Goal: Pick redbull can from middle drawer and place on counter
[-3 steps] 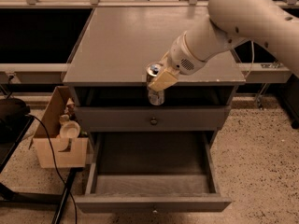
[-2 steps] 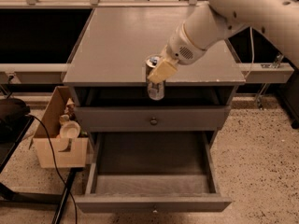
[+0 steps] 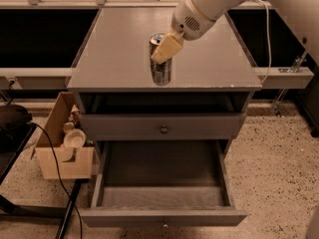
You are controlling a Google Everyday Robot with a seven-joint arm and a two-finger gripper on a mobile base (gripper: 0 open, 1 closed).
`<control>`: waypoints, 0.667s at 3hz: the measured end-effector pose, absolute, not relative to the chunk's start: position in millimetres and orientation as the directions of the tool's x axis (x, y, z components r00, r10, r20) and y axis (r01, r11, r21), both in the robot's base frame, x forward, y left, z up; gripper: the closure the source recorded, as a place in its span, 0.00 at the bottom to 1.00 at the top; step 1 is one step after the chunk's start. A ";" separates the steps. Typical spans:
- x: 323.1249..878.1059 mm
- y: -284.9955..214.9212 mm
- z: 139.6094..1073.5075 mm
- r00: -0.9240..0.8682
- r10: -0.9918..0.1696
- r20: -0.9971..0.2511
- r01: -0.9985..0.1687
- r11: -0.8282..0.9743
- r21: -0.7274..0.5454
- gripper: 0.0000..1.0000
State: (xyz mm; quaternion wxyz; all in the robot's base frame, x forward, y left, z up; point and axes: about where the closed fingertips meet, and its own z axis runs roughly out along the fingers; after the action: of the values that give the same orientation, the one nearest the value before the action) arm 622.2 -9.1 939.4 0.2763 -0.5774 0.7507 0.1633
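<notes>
The redbull can point(image 3: 161, 69) is upright, silvery-grey with a shiny lid, over the front middle of the counter point(image 3: 114, 54). My gripper point(image 3: 163, 51) is shut on the can near its top, with a pale yellow finger point(image 3: 167, 48) across its front. I cannot tell whether the can touches the counter. The white arm reaches in from the upper right. Below, the middle drawer point(image 3: 162, 178) is pulled open, and its grey floor holds nothing.
The shut top drawer front point(image 3: 163, 126) with a round knob lies under the counter. A cardboard box point(image 3: 64, 142) with cups stands on the floor at the left. A black cable point(image 3: 54, 163) runs past it. Dark shelving flanks the cabinet on both sides.
My gripper has carried the can up and back, from in front of the counter's front edge to over the counter top.
</notes>
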 end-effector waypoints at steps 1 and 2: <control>641.8 1.4 946.0 -0.163 -0.765 -0.623 -0.953 0.286 -0.102 1.00; 651.5 6.6 940.9 -0.158 -0.752 -0.639 -0.946 0.302 -0.121 1.00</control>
State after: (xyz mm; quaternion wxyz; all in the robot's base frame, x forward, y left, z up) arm 651.5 6.6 940.9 0.3100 -0.5699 0.7449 0.1559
